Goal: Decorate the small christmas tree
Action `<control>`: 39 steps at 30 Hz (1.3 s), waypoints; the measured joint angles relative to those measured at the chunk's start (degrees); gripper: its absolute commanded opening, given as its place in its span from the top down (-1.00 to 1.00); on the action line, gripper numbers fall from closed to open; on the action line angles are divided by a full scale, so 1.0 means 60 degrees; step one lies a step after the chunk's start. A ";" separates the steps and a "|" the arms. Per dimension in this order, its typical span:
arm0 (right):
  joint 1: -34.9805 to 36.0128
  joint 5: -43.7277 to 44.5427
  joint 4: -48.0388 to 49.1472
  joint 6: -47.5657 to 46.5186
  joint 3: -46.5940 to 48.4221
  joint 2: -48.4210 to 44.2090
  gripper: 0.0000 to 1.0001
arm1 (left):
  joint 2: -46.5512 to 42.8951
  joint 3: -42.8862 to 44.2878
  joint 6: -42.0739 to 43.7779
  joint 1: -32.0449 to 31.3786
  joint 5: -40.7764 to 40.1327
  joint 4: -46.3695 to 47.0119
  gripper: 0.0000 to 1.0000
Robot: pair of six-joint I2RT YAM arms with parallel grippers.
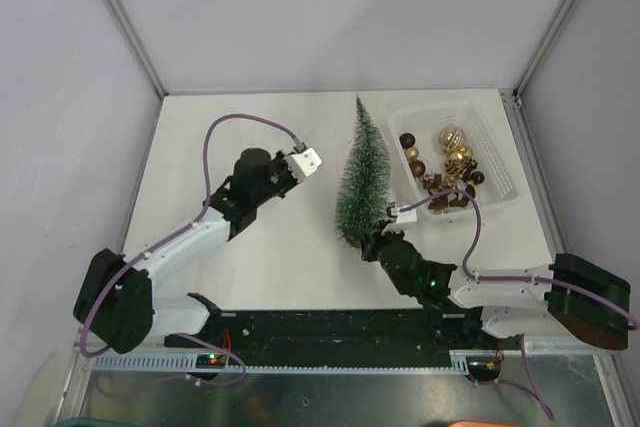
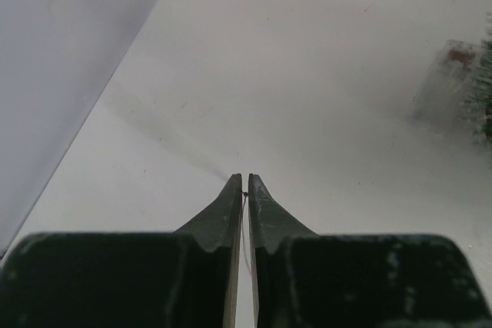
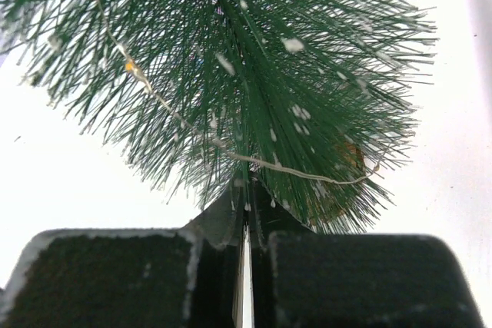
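While the small christmas tree (image 1: 362, 172) sits mid-table, just left of a white basket (image 1: 397, 152) of baubles, the right gripper (image 3: 246, 190) is pressed shut among its lowest bristles; steadiness there seems wise. Well apart, the left gripper (image 2: 244, 186) is nearly closed around a hair-thin wire (image 2: 245, 228), which should be eased gently. No readable writing.

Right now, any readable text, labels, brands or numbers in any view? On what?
None: no readable text in any view.
No print, label or number shows on the small christmas tree, the white basket or the table.
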 measured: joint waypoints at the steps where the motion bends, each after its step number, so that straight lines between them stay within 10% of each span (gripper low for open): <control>1: 0.0000 -0.0117 0.0007 -0.0047 -0.0047 -0.0095 1.00 | 0.0153 0.0113 -0.0036 0.0004 0.0015 0.0029 0.60; 7: 0.0000 -0.0692 -0.0102 -0.0280 -0.0229 -0.0739 0.84 | 0.0903 0.0579 -0.0146 0.0029 -0.0215 0.0251 -0.04; 15: -0.0040 -0.1530 -0.1100 -0.0761 -0.0317 -0.2820 -0.04 | 0.1796 0.1559 -0.0732 0.0142 -0.1300 0.0015 -0.41; 29: -0.0310 -0.1483 -0.4244 -0.1443 0.0889 -0.6466 -0.23 | 0.0459 0.1916 -0.1224 0.0408 -0.1566 -0.1504 -0.96; 39: -0.2106 -0.1311 -0.4798 -0.2237 0.2357 -0.6976 -0.26 | -0.0120 0.1916 -0.1239 0.0408 0.0492 -0.2940 -0.99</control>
